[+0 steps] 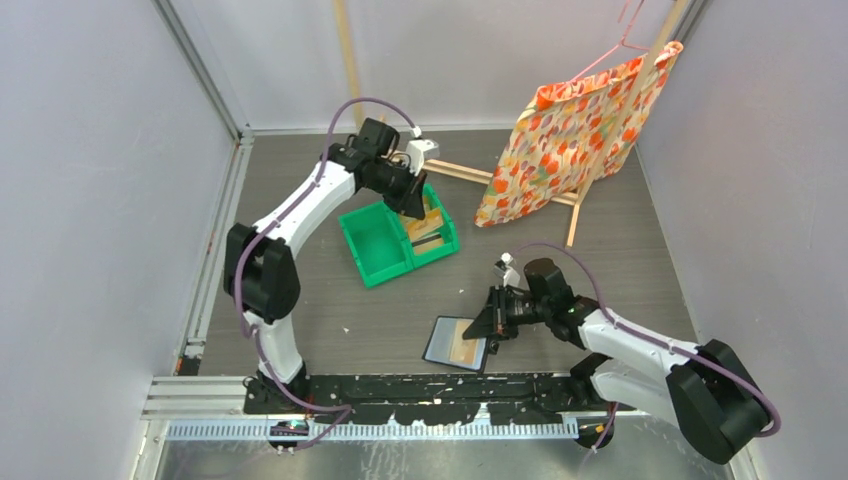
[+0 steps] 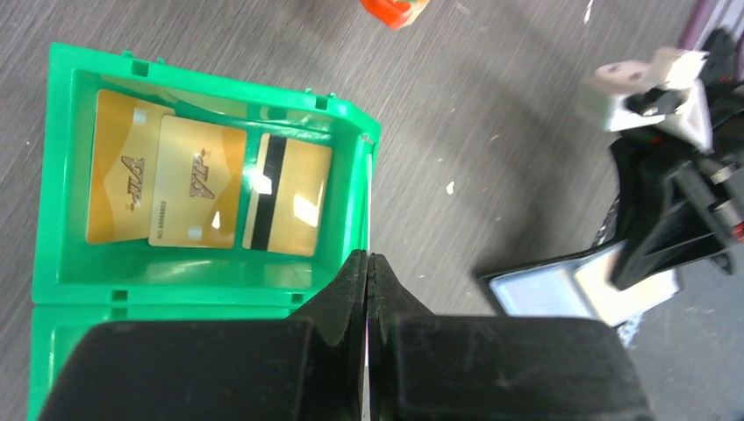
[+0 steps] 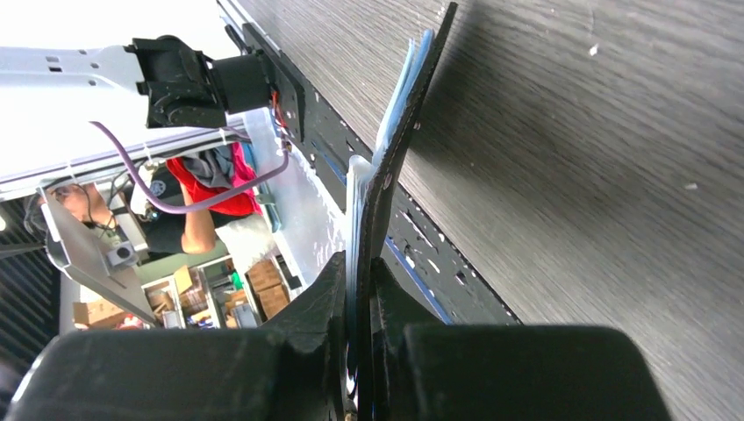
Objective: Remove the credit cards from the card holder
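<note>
The card holder [image 1: 456, 343] lies open near the table's front edge, with a tan credit card [image 1: 464, 347] still showing in its pocket. My right gripper [image 1: 490, 325] is shut on its right edge. In the right wrist view the holder [image 3: 397, 140] shows edge-on between the jaws of that gripper [image 3: 361, 263]. Three golden credit cards [image 2: 197, 184] lie in one compartment of the green bin [image 2: 346, 219]. My left gripper [image 2: 368, 260] hangs over that bin's back part, shut on a thin card. In the top view the left gripper [image 1: 412, 207] is above the bin [image 1: 360, 255].
An orange flowered cloth [image 1: 575, 140] hangs from a hanger on a wooden stand [image 1: 470, 172] at the back right. The bin's left compartment [image 1: 375, 240] holds nothing. A black perforated rail [image 1: 400, 388] runs along the near edge, just in front of the holder.
</note>
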